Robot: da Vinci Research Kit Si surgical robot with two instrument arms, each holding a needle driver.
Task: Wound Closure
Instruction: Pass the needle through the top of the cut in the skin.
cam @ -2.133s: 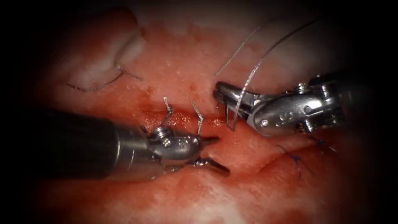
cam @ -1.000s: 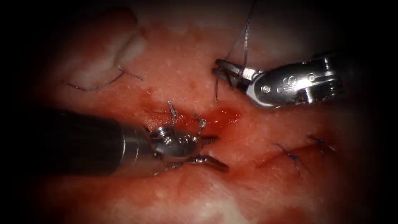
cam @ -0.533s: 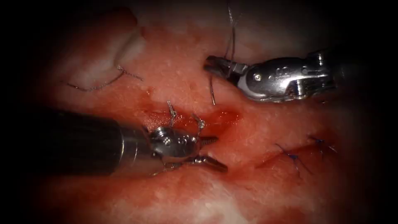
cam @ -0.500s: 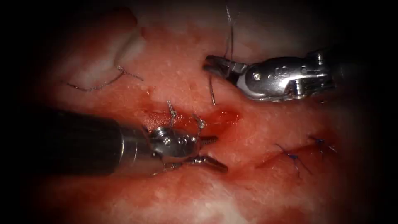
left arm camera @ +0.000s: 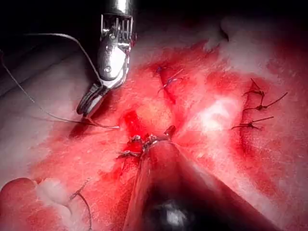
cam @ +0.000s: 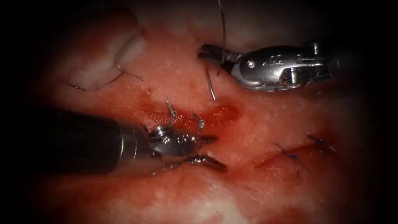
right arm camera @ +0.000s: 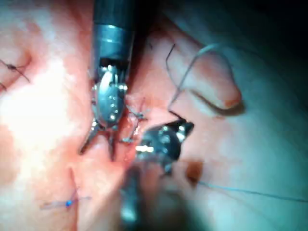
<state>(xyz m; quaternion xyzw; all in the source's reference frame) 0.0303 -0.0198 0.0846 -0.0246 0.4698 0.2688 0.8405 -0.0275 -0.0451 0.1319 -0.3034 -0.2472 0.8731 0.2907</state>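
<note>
I see the needle held near one end by my right tool, its jaws closed on it; its free curve hangs clear above the tissue, not in it, over the red fluid at the cut. The thread runs up from that tool. My left tool sits at the cut beside two knotted stitches, jaws spread apart and holding nothing.

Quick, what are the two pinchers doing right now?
Left tool: jaws open, holding nothing.
Right tool: jaws shut on the needle.
</note>
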